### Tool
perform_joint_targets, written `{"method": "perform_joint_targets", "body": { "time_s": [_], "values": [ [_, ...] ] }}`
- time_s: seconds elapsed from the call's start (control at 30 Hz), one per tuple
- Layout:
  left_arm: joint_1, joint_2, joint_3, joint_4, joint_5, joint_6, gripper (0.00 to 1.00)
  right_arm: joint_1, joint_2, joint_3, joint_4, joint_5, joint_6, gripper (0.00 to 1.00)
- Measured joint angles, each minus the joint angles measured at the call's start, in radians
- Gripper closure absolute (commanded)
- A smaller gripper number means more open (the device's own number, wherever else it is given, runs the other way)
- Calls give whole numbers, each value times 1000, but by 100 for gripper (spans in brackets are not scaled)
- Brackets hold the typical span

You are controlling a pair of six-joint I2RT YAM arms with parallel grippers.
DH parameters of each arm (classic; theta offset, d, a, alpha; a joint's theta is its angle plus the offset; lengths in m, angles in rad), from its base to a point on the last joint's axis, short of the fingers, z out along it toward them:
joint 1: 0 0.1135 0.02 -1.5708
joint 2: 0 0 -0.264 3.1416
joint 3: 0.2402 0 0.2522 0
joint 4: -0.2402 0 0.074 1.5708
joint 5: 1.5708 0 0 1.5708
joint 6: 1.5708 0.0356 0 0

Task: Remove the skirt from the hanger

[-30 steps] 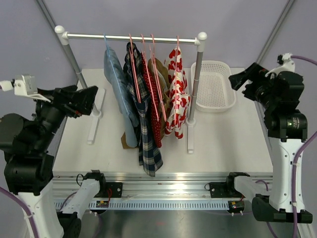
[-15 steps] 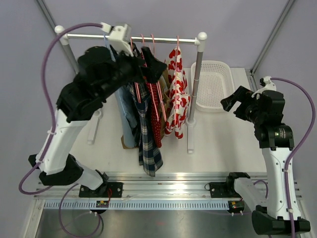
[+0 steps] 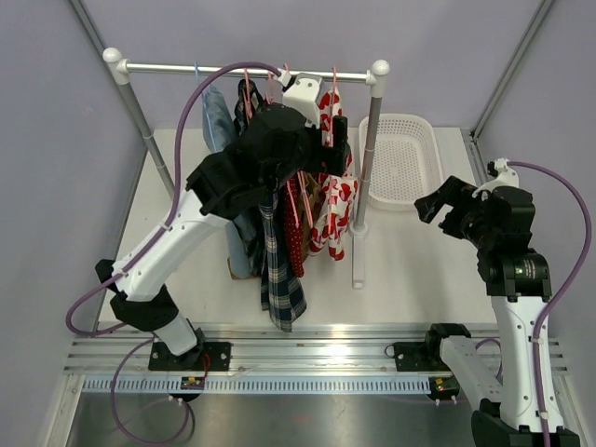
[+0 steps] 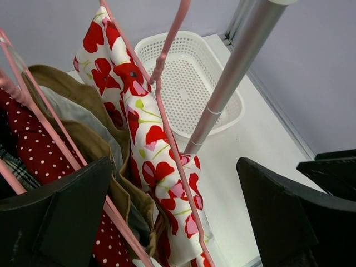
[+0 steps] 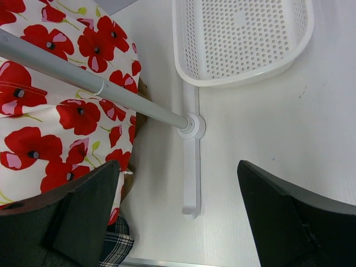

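Currently the left gripper (image 4: 172, 183) sits among the hanging clothes, jaws wide apart, with the poppy-print skirt (image 4: 142, 128) on its pink hanger (image 4: 169, 36) between them. The right gripper (image 5: 178, 167), jaws also apart, hovers beside the rack post (image 5: 67, 72), near the white basket (image 5: 188, 55) on the table (image 5: 278, 139).

Garments (image 3: 282, 279) hung on hangers (image 4: 171, 34) along the rail (image 3: 168, 68), basket (image 3: 435, 177) sat on the table (image 3: 419, 270) right of the right post (image 3: 369, 149) — left gripper (image 4: 175, 217) among hangers.
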Motion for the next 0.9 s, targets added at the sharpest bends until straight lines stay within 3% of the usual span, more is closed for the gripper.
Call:
{"method": "perform_joint_targets", "body": {
  "time_s": [0.1, 0.2, 0.27, 0.3, 0.33, 0.37, 0.7, 0.9],
  "values": [
    [0, 21, -2, 21, -25, 0, 6, 0, -9, 0, 0, 0, 0, 5],
    [0, 50, -12, 47, -41, -1, 23, 0, -17, 2, -7, -1, 0, 5],
    [0, 69, -26, 64, -42, 0, 41, 0, -22, 2, -10, -1, 0, 5],
    [0, 79, -32, 74, -44, 0, 52, 0, -26, 2, -12, -1, 0, 5],
    [0, 89, -37, 80, -45, 1, 80, 0, -31, 2, -15, -1, 0, 5],
    [0, 98, -38, 85, -47, -4, 99, 0, -37, 2, -17, -1, 0, 5],
    [-21, 98, -11, 55, -110, -3, 100, 0, -87, 2, -33, -49, -1, 2],
    [-78, 77, 204, -45, -177, 16, 100, 2, -23, 50, 72, -350, 29, 1]
  ]
}}
